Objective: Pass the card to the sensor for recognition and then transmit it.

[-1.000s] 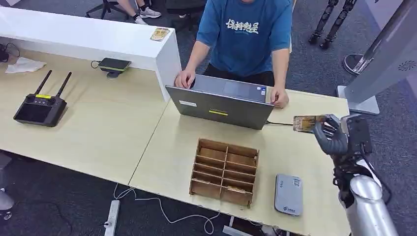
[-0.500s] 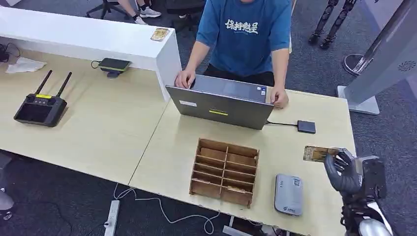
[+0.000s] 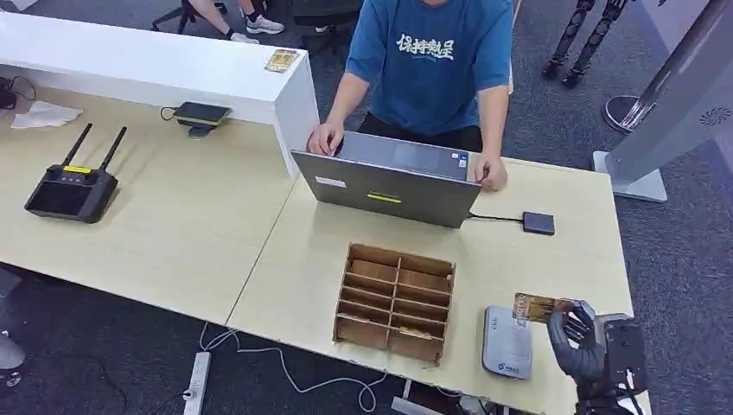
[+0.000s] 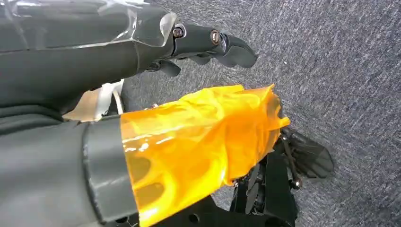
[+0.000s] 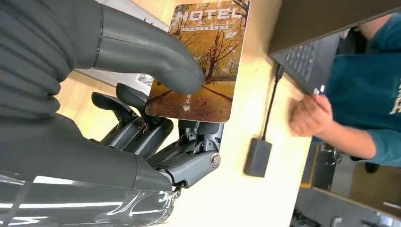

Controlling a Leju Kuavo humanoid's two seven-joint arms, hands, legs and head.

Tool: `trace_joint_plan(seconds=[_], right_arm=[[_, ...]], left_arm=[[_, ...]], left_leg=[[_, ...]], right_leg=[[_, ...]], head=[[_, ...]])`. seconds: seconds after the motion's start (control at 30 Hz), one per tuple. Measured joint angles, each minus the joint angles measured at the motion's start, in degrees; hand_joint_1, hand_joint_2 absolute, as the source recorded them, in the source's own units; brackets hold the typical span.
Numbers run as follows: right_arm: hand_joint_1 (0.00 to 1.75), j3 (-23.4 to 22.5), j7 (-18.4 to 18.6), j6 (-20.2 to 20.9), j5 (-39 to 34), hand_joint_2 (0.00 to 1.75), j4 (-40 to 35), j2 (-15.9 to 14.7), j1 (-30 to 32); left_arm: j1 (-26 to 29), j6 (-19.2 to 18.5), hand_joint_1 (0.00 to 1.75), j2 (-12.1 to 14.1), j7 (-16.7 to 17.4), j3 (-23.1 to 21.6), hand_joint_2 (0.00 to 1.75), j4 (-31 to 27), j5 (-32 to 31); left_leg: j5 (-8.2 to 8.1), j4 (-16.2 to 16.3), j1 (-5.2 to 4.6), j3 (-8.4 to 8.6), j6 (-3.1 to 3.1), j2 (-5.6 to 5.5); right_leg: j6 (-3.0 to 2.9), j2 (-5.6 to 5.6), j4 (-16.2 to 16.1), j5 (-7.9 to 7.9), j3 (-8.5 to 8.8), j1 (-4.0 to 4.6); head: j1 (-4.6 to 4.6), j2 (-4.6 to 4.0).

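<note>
My right hand (image 3: 581,343) hovers at the table's near right corner and pinches a brown hotel card (image 3: 536,308) between thumb and fingers. The card's free end reaches toward the grey flat sensor (image 3: 507,341), which lies on the table just left of the hand; the card sits over the sensor's right upper edge. In the right wrist view the thumb (image 5: 156,61) presses on the card (image 5: 203,61), printed "HOTEL" with autumn trees. My left hand (image 4: 118,61) hangs over grey carpet, fingers stretched out and holding nothing, its thumb wrapped in orange film.
A wooden compartment box (image 3: 396,300) stands left of the sensor. Behind it a person in a blue shirt (image 3: 430,60) sits at a grey laptop (image 3: 386,183). A small black box (image 3: 538,223) on a cable lies right of the laptop. A controller (image 3: 71,188) sits far left.
My right hand has carried the card from beside the laptop down toward the near table edge, ending next to the grey sensor. The person and the table items stayed put.
</note>
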Motion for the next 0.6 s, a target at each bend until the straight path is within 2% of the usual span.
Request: trace_joint_plan(seconds=[0.33,0.5,0.6], right_arm=[[1.75,0.81,0.31,-5.44,5.88,1.75,2.82,3.91,0.76],[1.75,1.73,2.17,-8.39,12.49,1.75,4.02,4.81,0.58],[1.75,2.19,3.63,-8.78,16.37,1.75,4.72,4.87,0.13]], left_arm=[[0.00,0.00,0.00,0.00,0.11,0.00,0.00,0.00,-0.46],[-0.01,-0.04,0.00,0.00,0.42,0.00,0.00,0.00,-0.83],[-0.01,-0.28,0.00,0.00,0.50,0.00,0.00,0.00,-0.85]], left_leg=[[0.00,0.00,-0.01,0.01,0.00,0.01],[0.00,0.00,-0.01,0.00,0.00,0.01],[0.00,0.00,-0.01,0.00,0.00,0.01]], right_leg=[[0.00,0.00,0.00,0.00,0.00,-0.01],[0.00,0.00,0.00,0.00,0.01,-0.01],[0.00,0.00,0.00,0.00,0.01,-0.01]], head=[[0.00,0.00],[0.00,0.00],[0.00,0.00]])
